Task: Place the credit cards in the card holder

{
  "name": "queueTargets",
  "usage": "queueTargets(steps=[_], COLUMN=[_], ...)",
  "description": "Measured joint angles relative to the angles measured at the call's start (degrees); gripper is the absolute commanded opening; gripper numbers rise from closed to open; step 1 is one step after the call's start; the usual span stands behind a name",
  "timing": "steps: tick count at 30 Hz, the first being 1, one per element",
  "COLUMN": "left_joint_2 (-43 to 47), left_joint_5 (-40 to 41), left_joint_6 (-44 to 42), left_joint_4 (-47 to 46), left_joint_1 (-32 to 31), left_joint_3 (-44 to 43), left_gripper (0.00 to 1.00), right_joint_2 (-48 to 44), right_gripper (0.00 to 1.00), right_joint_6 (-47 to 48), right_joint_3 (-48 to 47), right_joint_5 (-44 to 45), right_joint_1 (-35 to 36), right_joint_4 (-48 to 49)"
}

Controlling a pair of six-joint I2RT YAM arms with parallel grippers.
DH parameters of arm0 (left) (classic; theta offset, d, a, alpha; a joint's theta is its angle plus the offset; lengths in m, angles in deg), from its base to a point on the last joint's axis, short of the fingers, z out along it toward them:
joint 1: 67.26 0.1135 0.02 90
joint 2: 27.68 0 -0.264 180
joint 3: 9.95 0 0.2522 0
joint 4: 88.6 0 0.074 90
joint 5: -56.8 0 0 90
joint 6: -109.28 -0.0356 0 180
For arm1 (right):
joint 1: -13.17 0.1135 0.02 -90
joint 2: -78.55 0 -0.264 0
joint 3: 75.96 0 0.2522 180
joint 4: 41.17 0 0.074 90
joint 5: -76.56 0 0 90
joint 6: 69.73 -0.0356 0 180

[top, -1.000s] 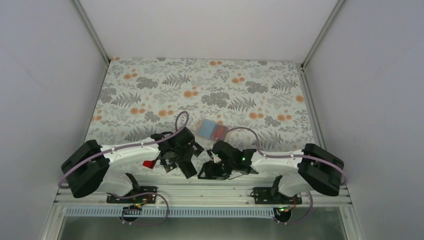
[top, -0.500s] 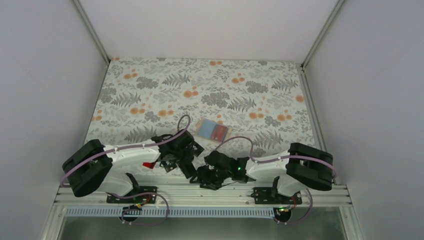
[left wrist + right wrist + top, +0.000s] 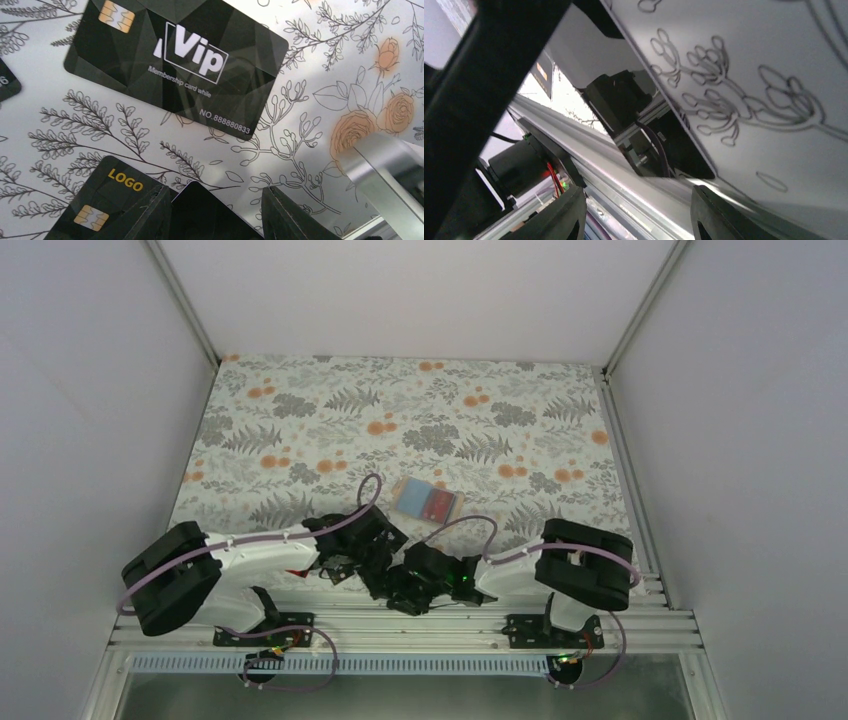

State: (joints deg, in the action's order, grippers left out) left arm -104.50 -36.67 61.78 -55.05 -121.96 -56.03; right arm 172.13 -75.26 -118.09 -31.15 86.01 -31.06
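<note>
The card holder lies open on the flowered cloth, blue and red inside, a short way beyond both grippers. In the left wrist view several credit cards lie flat: a black "Vip" card, a black "LOGO" card and a plain black card. My left gripper is open low over the cloth. The plain black card lies between its fingers, its left edge under the left finger. My right gripper is open at the table's near edge with nothing between its fingers.
The aluminium rail along the near table edge is right beside both grippers. Another dark card's corner shows at the far left. The two grippers are almost touching each other. White walls enclose the table.
My right gripper has swung left and back to the near edge, ending next to the left gripper. The left gripper shifted slightly toward the edge.
</note>
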Motion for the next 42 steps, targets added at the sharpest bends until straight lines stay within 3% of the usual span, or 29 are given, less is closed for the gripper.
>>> queueTargets(steps=[22,42], left_joint_2=[2.36,3.13], left_joint_5=[-0.22,-1.75], left_joint_6=[2.08,2.99], left_joint_4=[-0.02,-1.14], left_joint_1=[-1.36,-1.68], left_joint_3=[1.70,2.58], left_gripper=[0.46,0.46], right_joint_2=[3.56,-2.58], right_gripper=[0.45,0.36], right_joint_6=[-7.08,-4.28], right_joint_3=[2.29,1.29], right_joint_5=[5.14,7.89], right_joint_1=[0.92,0.90], right_joint_4=[10.51,0.70])
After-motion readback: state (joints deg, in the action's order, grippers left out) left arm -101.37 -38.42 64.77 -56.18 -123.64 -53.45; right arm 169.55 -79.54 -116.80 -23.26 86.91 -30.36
